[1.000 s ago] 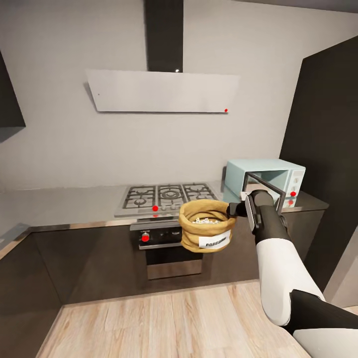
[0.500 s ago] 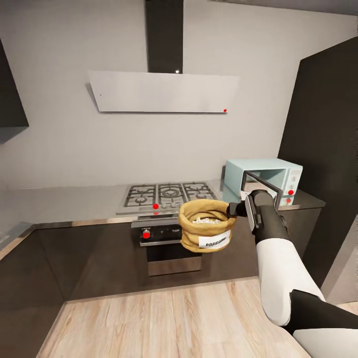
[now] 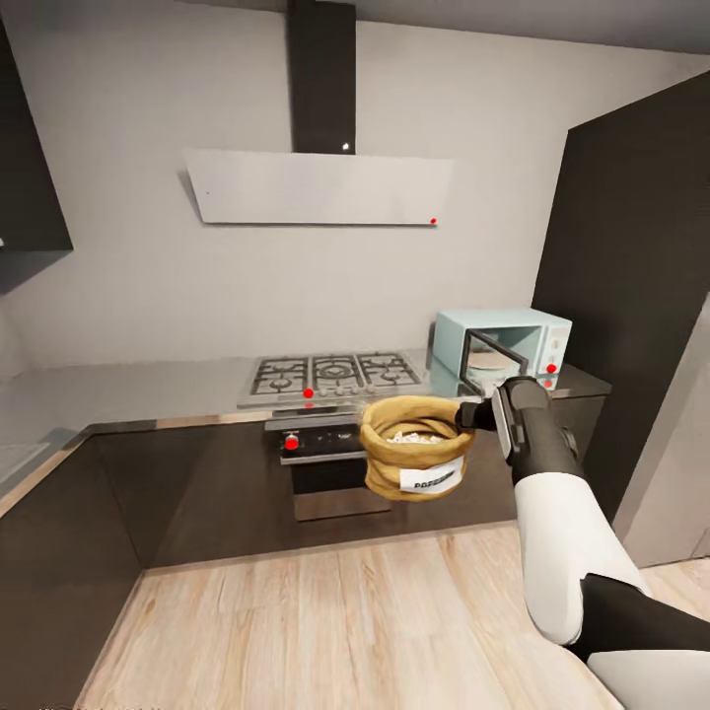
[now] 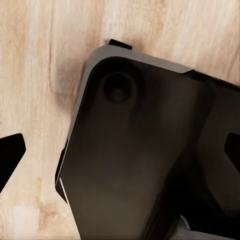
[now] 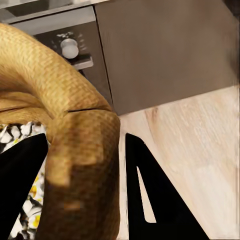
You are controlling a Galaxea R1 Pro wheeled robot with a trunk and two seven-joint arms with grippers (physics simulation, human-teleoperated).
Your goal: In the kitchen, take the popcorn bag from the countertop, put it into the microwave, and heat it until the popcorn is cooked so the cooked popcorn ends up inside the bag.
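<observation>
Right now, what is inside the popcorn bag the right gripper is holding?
Whitish popcorn shows through the open mouth of the popcorn bag, which the right gripper holds by its rim. The bag's cloth walls hide how deep the heap goes.

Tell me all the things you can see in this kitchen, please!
Popcorn bag: one, tan, held in the air in front of the oven.
Popcorn: small whitish heap, inside the bag.
Microwave: one, mint-blue, door open, on the countertop's right end.
Countertop: one, grey, along the wall.
Gas hob: one, steel, mid-counter.
Oven: one, dark, under the hob.
Hood: one, white, on the wall.
Floor: pale wood.
Right pincer: black, gripping the bag's rim.
</observation>
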